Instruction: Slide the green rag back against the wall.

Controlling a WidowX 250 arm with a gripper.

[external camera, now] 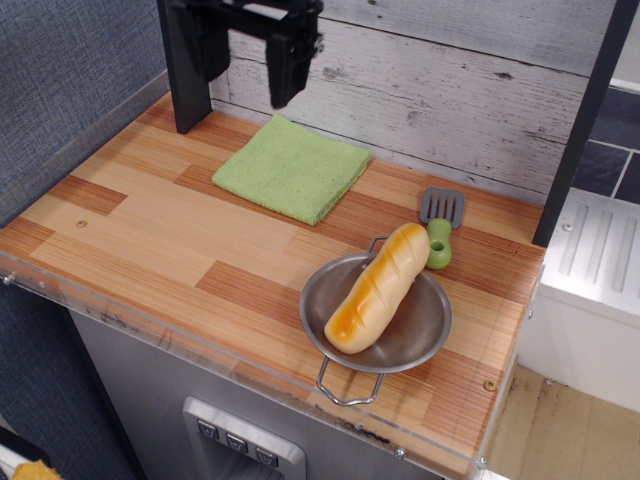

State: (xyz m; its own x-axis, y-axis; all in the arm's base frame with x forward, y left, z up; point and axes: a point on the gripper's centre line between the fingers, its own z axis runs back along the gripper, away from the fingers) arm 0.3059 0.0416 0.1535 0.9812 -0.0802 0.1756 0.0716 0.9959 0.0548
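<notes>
the gripper (247, 75) is hanging wide open, holding nothing, above the green rag (292, 167) lying near the wall (450, 90).

Bright, even light, soft shadows, sharp focus throughout, no glare.

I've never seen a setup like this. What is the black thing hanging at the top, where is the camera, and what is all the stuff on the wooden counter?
The black thing is the robot's gripper, a two-fingered claw on an arm. It hangs open above the counter and holds nothing. There is one camera, looking down at the wooden counter from the front. On the counter lies a folded green rag, its back corner close to the plank wall. Nearer the front sits a metal pan with a bread loaf in it. Behind the pan lies a small spatula with a green handle.
</notes>
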